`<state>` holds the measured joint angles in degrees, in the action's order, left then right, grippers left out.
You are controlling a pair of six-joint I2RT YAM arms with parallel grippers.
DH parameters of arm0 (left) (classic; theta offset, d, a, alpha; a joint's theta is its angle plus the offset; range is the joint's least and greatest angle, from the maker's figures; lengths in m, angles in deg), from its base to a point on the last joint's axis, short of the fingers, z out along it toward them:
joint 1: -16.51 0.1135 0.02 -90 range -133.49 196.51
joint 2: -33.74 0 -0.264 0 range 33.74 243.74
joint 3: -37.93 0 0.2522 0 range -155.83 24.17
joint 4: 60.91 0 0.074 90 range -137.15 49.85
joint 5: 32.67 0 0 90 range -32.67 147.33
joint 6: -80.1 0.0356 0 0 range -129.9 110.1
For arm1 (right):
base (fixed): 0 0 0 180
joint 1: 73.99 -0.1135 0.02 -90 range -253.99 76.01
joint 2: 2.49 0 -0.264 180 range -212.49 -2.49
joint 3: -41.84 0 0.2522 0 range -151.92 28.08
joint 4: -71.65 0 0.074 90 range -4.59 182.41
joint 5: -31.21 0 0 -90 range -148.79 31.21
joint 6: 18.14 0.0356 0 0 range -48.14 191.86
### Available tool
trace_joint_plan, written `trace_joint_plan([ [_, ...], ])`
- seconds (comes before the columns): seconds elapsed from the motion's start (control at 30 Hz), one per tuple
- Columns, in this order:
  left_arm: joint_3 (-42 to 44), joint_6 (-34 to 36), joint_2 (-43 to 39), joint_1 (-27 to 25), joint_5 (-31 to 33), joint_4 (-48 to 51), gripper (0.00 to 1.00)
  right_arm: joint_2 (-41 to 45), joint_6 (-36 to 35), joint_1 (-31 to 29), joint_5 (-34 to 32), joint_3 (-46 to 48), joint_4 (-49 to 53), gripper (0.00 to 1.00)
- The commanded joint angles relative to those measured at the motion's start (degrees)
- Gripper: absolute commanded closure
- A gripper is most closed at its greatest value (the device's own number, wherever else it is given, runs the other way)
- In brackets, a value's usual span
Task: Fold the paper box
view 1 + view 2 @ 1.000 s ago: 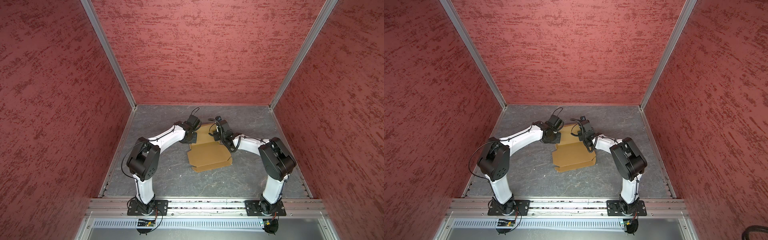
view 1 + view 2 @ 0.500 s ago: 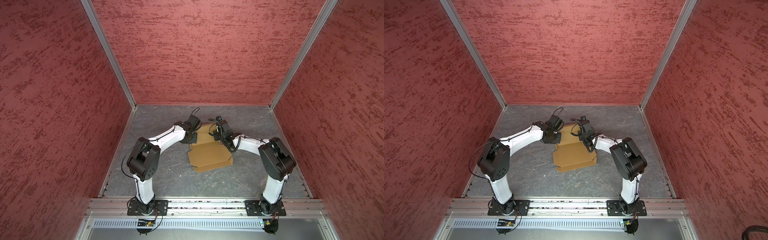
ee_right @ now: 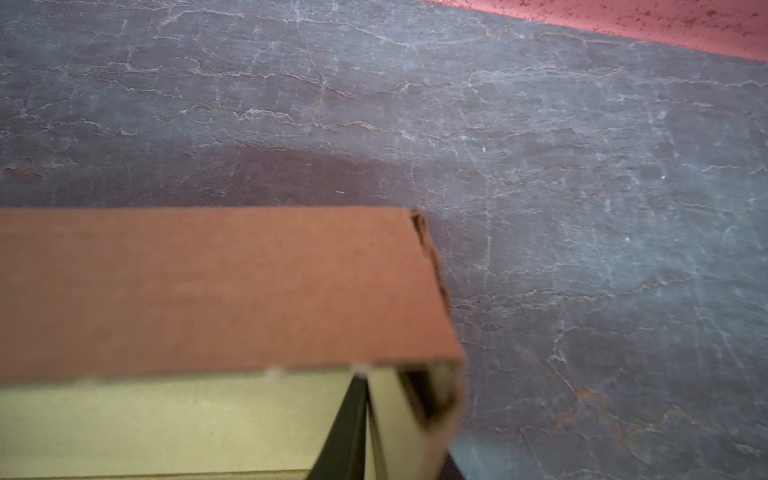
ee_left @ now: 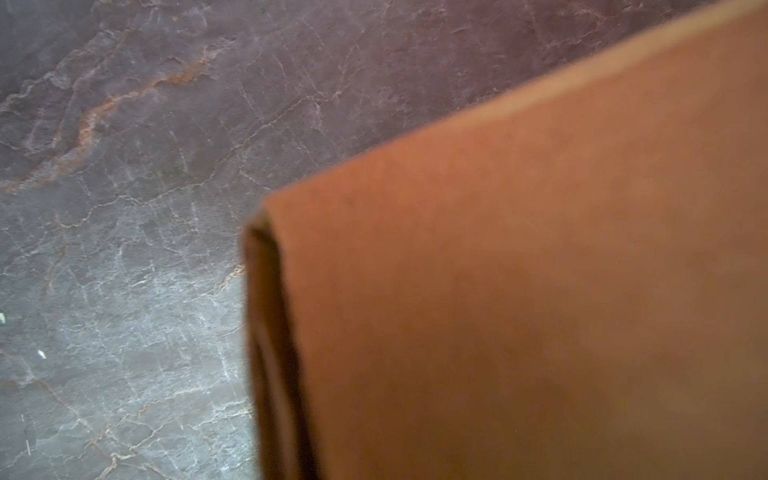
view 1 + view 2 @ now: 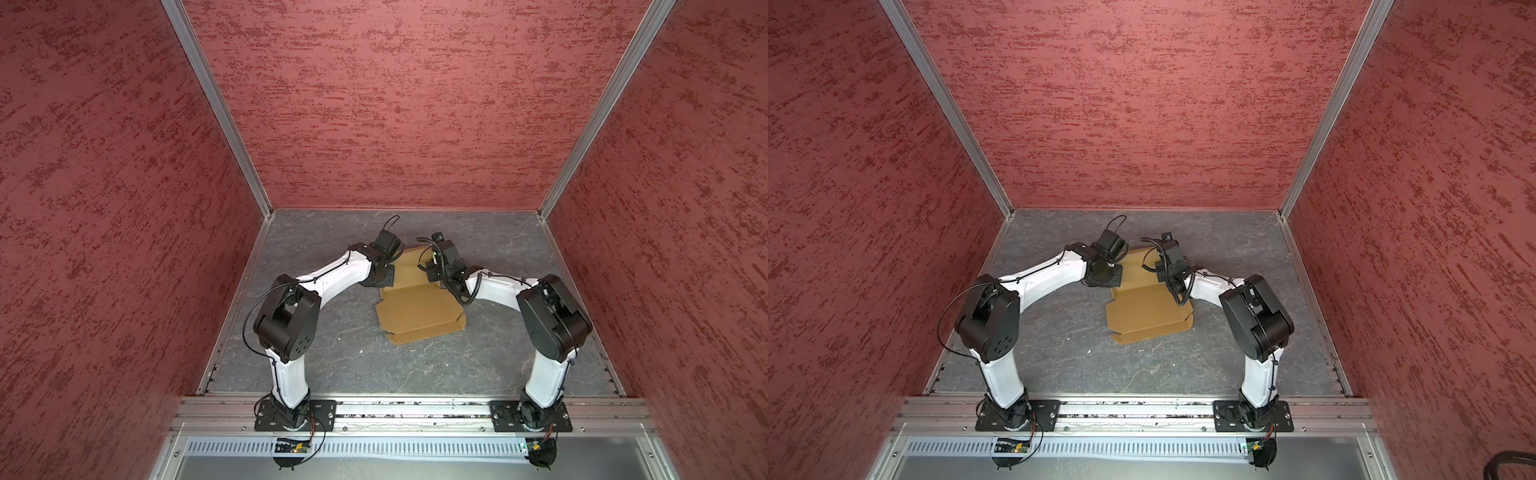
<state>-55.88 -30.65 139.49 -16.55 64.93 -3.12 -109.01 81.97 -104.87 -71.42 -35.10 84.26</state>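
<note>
1. The left gripper (image 5: 385, 275) is sitting at the far left edge of the paper box (image 5: 419, 313), jaws pressed together. I cannot tell whether they are pinching cardboard.
2. The paper box is lying mid-table (image 5: 332, 353) between both grippers, long axis running front-back, far part appearing lifted.
3. The right gripper (image 5: 433, 269) is sitting at the far right edge. Its jaws are slightly open.

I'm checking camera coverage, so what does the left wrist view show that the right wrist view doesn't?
Only the left wrist view: a left corner of the paper box with a dark folded edge. Only the right wrist view: a strip of red wall, the box's pale inner face, and a dark claw finger. Both: blurred brown cardboard close up over the grey veined table.
</note>
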Motion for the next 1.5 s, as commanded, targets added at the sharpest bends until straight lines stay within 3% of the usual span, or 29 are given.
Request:
trace_joint_plan([
  [0.0,-1.1,1.2,-1.4,-1.3,-2.5,-2.9,0.95,0.2,0.7,-0.9,3.2,-0.1,1.9,0.81],
  [0.57,-0.6,-0.6,-1.9,-0.5,-1.4,-3.0,0.96,1.1,2.8,-0.9,4.0,5.1,3.4,0.81],
  [0.87,-0.7,-0.5,-2.5,-0.5,-1.8,-2.6,0.95,0.7,1.1,-1.0,3.1,4.2,4.1,1.00],
  [1.33,-2.4,-1.0,-2.1,-2.0,-3.7,-2.3,0.95,-1.0,-1.2,-1.0,-0.3,1.0,7.4,1.00],
  [1.47,-2.6,-1.1,-1.6,-2.3,-3.4,-2.2,0.95,-0.3,-0.9,-1.0,-0.3,1.1,7.9,0.92],
])
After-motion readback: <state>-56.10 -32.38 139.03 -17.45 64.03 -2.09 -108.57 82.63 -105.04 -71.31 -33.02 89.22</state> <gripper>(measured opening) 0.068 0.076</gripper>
